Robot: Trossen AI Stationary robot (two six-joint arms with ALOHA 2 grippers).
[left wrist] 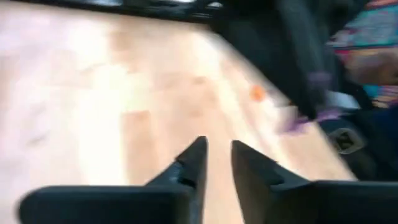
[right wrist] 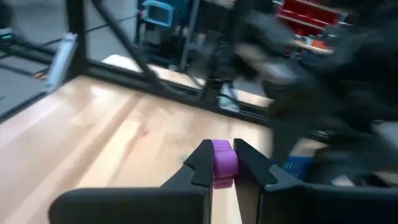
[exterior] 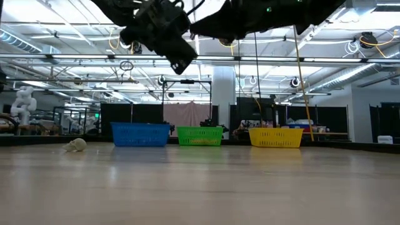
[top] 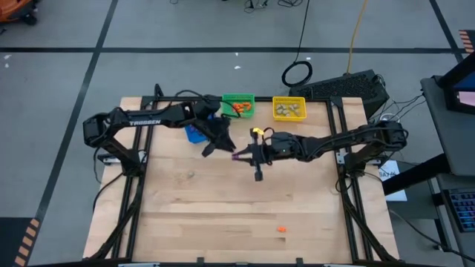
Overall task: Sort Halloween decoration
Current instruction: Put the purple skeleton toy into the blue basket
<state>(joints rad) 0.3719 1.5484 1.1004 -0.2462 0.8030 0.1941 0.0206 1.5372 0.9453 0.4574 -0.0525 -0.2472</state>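
My right gripper is over the middle of the table and shut on a purple trinket, which also shows as a purple speck in the high view. My left gripper hovers just left of it; it is open with a narrow gap and holds nothing. One orange trinket lies on the near part of the table. A pale trinket lies on the left part. The green bin holds orange pieces and the yellow bin pale ones. My right gripper pinches the purple trinket between its two fingers, near their free ends. The fingers come about level from the table's right, pointing left. The trinket is lifted clear of the table.
Three bins stand in a row at the far edge: the blue bin, partly under my left arm, then the green and the yellow. Both arms meet closely over the table's middle. Bare wood spreads across the near half.
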